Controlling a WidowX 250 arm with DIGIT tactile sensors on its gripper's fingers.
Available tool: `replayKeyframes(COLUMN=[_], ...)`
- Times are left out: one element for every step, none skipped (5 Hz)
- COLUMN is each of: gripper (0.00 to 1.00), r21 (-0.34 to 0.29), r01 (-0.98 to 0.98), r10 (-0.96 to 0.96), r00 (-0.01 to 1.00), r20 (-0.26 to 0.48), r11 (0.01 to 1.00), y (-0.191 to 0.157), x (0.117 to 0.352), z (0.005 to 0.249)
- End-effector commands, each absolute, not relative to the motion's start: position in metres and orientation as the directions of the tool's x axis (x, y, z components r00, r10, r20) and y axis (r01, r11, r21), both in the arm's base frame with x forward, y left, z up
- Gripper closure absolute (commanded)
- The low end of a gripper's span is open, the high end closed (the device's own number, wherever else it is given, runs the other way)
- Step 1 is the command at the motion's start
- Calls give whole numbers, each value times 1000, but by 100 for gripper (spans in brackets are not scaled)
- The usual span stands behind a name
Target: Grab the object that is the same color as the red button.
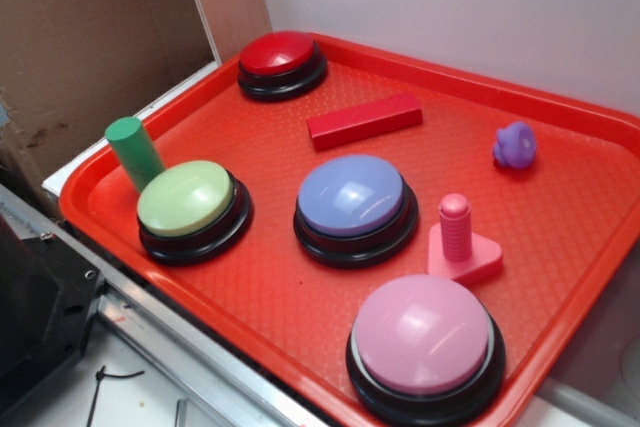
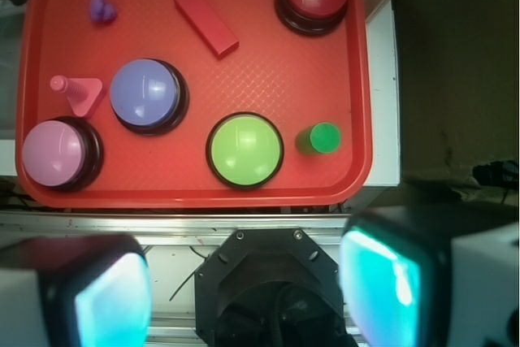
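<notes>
White wall and brown cardboard stand behind a red tray [image 1: 600,237] that carries everything. Taking the red button [image 1: 281,57] as the landmark, at the tray's far corner by the cardboard, the red block [image 1: 364,120] lies flat just beside it on the tray floor, apart from it and set at a slant to the tray's edges. Farther from the red button sit a lilac-blue button [image 1: 354,197], a green button [image 1: 188,200] with a green peg [image 1: 133,150] next to it, a pink button [image 1: 424,337], a pink screw [image 1: 459,237] and a small purple piece [image 1: 514,144].

In the wrist view the gripper [image 2: 244,290] hangs high and short of the tray's near rim, its fingers [image 2: 390,278] spread wide and holding nothing. By my reading the grab has not begun; this is the approach. Next it calls for travelling over toward the block, turning to straddle its narrow width, then descending.
</notes>
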State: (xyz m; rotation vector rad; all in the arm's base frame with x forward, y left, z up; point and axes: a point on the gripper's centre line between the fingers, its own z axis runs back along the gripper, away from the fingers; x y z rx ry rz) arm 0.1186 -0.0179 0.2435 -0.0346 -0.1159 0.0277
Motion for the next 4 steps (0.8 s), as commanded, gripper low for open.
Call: replayKeyframes(gripper=[0,0,0,0], r21=[-36,-36,-36,-9], r01=[-26,-26,-26,-93], r10=[30,30,30,94], r00=[993,993,993,989], r20=[115,115,115,117], r11=[999,999,999,996], y=[-18,-18,-18,-15], x=[119,119,119,169], z=[243,243,243,237])
